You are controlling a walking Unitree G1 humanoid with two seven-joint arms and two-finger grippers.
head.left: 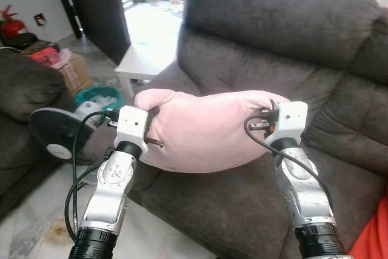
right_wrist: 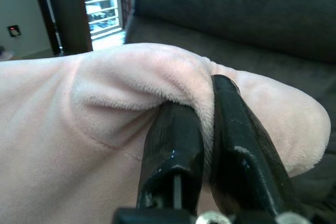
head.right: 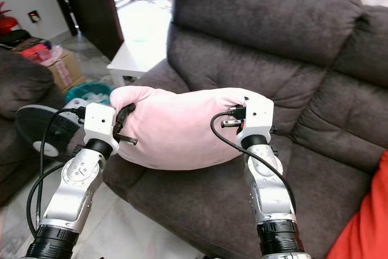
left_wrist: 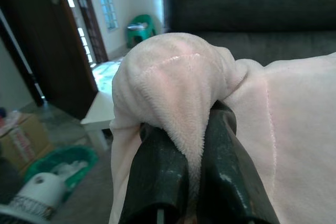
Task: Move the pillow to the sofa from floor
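Observation:
A soft pink pillow (head.left: 206, 128) is held between my two arms over the seat of the dark grey sofa (head.left: 273, 34); I cannot tell whether it rests on the cushion. My left gripper (head.left: 155, 128) is shut on a fold at the pillow's left end, and the left wrist view shows the plush fabric pinched between the black fingers (left_wrist: 157, 177). My right gripper (head.left: 265, 119) is shut on the pillow's right end, with fabric bunched between its fingers (right_wrist: 241, 145). The fingertips of both are buried in the fabric.
A white low table (head.left: 148, 34) stands beside the sofa's left arm. On the floor to the left are a fan (head.left: 57, 134), a teal basket (head.left: 100, 96) and a cardboard box (head.left: 70, 71). Another dark sofa (head.left: 24, 89) is at far left, red cloth (head.left: 373, 235) at bottom right.

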